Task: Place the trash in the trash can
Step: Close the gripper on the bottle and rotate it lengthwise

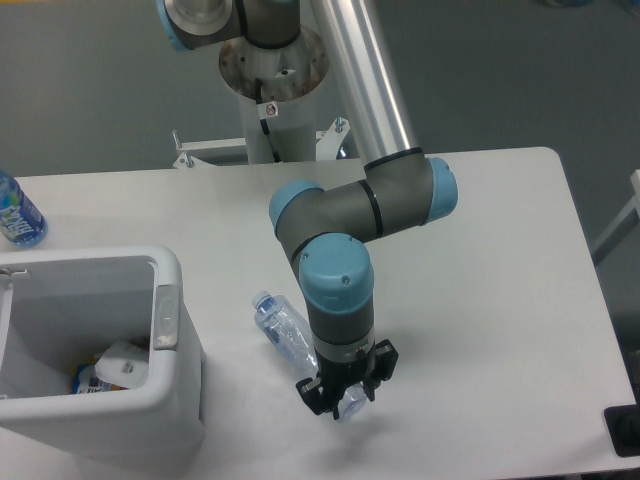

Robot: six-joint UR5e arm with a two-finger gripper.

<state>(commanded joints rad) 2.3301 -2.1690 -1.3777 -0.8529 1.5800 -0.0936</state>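
The pincer (pixel 345 400) points down and slightly aslant at the table (pixel 500 300), its black fingers on either side of the bottom end of the clear crinkled bottle (pixel 290 335); whether they are clenched on it cannot be told. The bottle lies on its side, running from the pincer up and to the left, cap end farthest from the pincer. Well to the left of the pincer stands the white bin (pixel 170 400), with a white packet (pixel 122 362) inside. Far to the upper left stands a bottle with a blue label (pixel 15 212).
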